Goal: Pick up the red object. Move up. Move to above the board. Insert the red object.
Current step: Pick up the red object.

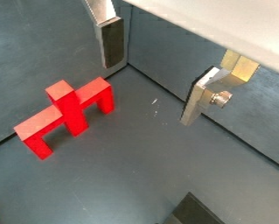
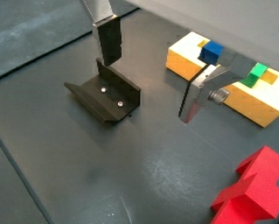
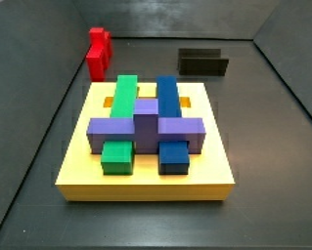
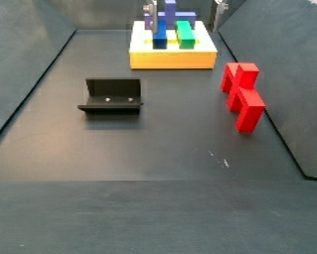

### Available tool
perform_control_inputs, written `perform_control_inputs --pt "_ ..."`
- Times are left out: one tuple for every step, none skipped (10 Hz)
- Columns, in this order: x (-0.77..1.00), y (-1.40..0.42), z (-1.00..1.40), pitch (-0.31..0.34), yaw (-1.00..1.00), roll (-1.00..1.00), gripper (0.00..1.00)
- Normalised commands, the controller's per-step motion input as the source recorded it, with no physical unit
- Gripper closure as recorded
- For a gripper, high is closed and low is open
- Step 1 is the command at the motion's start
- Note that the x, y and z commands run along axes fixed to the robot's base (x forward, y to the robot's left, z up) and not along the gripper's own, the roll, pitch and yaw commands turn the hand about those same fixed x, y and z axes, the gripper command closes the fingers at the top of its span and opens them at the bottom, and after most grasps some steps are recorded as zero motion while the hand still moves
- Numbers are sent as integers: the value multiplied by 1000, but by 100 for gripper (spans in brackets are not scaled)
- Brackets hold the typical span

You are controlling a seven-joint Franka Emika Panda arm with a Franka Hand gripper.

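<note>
We see the red piece (image 1: 66,116) standing upright on the dark floor (image 4: 161,149), well apart from the board (image 4: 174,58). In a side view (image 3: 98,52) it sits behind the board, near the back wall. Nothing touches it.

Our tool (image 1: 156,77) hangs in the air above the floor with its two silver fingers (image 1: 110,42) far apart. It holds nothing. The red piece is off to one side of it, not between the fingers.

We think the red piece is hard, like plastic or painted wood. It looks light and stiff, so it should not bend or break. Its sides look smooth, so it could slip if we pinch it softly. We think the middle stem, or the bar right by the stem, is the best place to grab it. The flat sides there suit the flat pads, and the piece should hang level.

The board is a thick yellow slab (image 3: 147,176) that holds other blocks. A green block (image 3: 120,123) and a blue block (image 3: 169,122) lie in it side by side. A purple block (image 3: 147,128) crosses over them.

The black fixture (image 2: 104,94) stands on the floor, apart from the board.
</note>
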Motion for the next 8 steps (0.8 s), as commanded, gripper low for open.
perform_control_inputs --pt "0 -9 0 -20 0 0 0" --pt "0 0 -6 -11 0 -7 0" --pt "-3 0 -51 -26 -23 -33 0" --pt "0 0 -74 -54 0 -47 0" --pt "0 0 -160 -83 120 -149 0" --pt "0 0 -211 -89 254 -179 0" --pt "0 0 -223 -99 406 -197 0" --pt "0 -20 -231 -99 529 -187 0"
